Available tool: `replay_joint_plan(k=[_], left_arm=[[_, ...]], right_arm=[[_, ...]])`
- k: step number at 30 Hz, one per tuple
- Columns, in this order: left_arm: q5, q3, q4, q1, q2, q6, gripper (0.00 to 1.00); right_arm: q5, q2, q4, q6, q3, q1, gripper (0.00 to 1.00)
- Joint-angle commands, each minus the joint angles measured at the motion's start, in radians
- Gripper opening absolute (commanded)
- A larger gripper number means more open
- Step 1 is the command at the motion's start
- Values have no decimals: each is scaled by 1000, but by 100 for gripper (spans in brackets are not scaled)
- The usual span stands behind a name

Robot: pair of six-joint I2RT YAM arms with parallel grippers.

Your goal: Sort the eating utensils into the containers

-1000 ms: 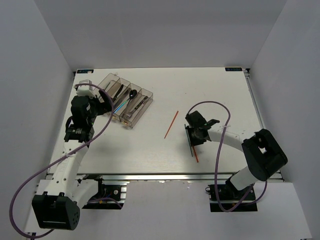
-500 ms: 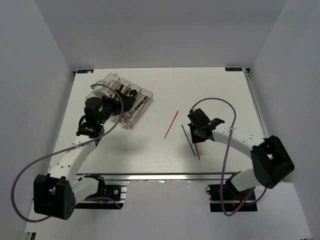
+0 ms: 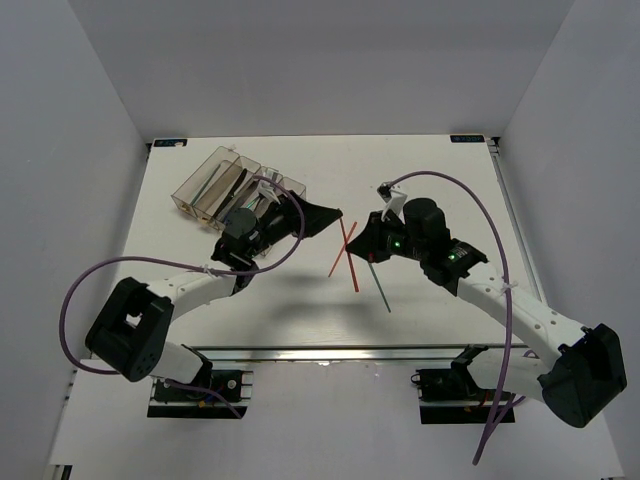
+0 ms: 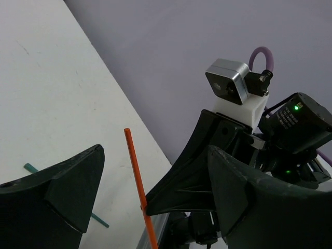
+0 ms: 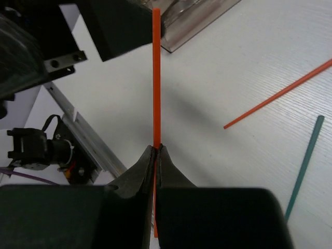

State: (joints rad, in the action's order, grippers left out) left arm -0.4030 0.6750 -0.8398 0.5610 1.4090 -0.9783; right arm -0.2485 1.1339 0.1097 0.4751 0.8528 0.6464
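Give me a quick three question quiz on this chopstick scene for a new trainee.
1. True or false: the right gripper is shut on an orange chopstick.
2. The left gripper is: A open, B shut, C holding a fork.
3. How many chopsticks lie loose on the table?
Key: 1 true. 2 A. 3 two: a second orange chopstick and a green chopstick.

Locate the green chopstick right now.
Top view: the green chopstick lies flat on the table, right of centre, just right of the loose orange chopstick and on the near side of the right end effector.
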Motion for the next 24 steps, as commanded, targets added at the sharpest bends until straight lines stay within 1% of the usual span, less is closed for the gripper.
replay_joint_plan(k=[1, 3, 7, 9, 10, 11, 12, 14, 15, 17, 18, 19, 20, 21, 22, 23, 24], left_arm=[[-37, 14, -111, 16, 5, -46, 88], [-27, 14, -78, 16, 2, -24, 88], [-31, 40, -64, 30, 24, -19, 81], [-37, 58, -53, 37, 53, -16, 70], [-40, 67, -53, 40, 62, -16, 63], [-42, 84, -58, 40, 82, -19, 22], [-46, 98, -47, 42, 90, -17, 1], [-54, 150, 16, 42, 105, 3, 0], [-60, 164, 36, 42, 111, 18, 0], [-71, 199, 85, 42, 110, 62, 0], [-71, 218, 120, 42, 101, 97, 0], [-59, 244, 175, 40, 94, 143, 0], [-39, 279, 355, 39, 88, 215, 0], [-7, 372, 460, 39, 84, 372, 0], [68, 424, 549, 39, 84, 447, 0], [108, 476, 709, 39, 88, 517, 0], [186, 588, 785, 30, 102, 635, 0]], right_arm=[[-103, -14, -99, 49, 28, 1, 0], [-115, -8, -97, 48, 37, 1, 0], [-138, 7, -113, 53, 43, 2, 0], [-159, 13, -139, 62, 43, 4, 0], [-170, 15, -148, 65, 45, 4, 0], [-175, 18, -148, 65, 48, 2, 0], [-175, 17, -148, 60, 46, 2, 0], [-161, 4, -163, 59, 34, 4, 0], [-137, -15, -169, 62, 17, 1, 9], [-103, -35, -171, 60, 8, 1, 44], [-63, -57, -165, 60, 3, -5, 82], [-45, -66, -148, 60, 6, -13, 89], [-28, -78, -115, 59, 8, -20, 89], [16, -110, -88, 57, 5, -36, 89], [44, -127, -61, 50, -1, -43, 89], [63, -149, -41, 40, -8, -50, 89], [98, -190, 2, 30, -24, -65, 89]])
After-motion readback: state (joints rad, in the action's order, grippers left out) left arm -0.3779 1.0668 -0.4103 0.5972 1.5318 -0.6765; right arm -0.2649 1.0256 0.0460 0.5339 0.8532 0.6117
